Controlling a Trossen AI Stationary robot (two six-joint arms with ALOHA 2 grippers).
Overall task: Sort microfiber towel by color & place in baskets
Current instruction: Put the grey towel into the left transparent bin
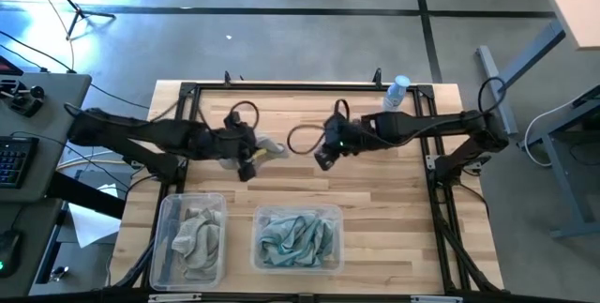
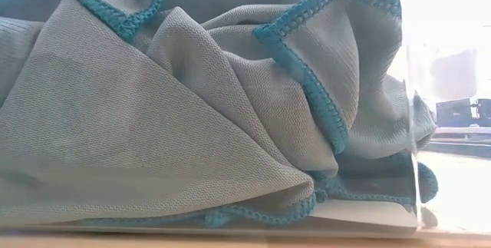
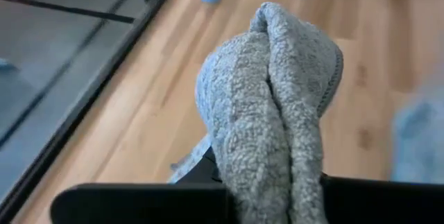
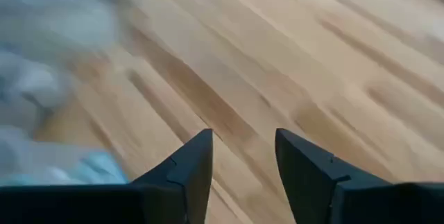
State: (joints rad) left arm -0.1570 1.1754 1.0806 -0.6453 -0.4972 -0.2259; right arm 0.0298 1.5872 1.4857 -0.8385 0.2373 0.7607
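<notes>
My left gripper [image 1: 247,159] is over the table's middle left, shut on a grey-beige microfiber towel [image 1: 268,148] that bunches up ahead of its fingers in the left wrist view [image 3: 274,92]. My right gripper [image 1: 323,159] hangs open over bare wood at the table's middle, touching nothing [image 4: 243,156]. Along the near edge stand two clear baskets. The narrow one [image 1: 167,237] holds grey-beige towels [image 1: 195,235]. The wider one [image 1: 336,217] holds teal-blue towels [image 1: 295,237], which fill the low view [image 2: 192,117]. My left gripper pinches the grey-beige towel between its two fingers at a gathered fold [image 3: 267,172], several layers thick. The bunched cloth stands out past the fingertips in a rounded lump [image 3: 291,50]. It appears lifted off the wood; the fingers' own bodies hide the exact place of contact.
A pale blue spray bottle [image 1: 398,92] stands near the far right corner. Cables loop above the wood by both wrists [image 1: 300,137]. A dark frame [image 1: 281,85] runs round the table. Bare wood lies between the grippers and the baskets.
</notes>
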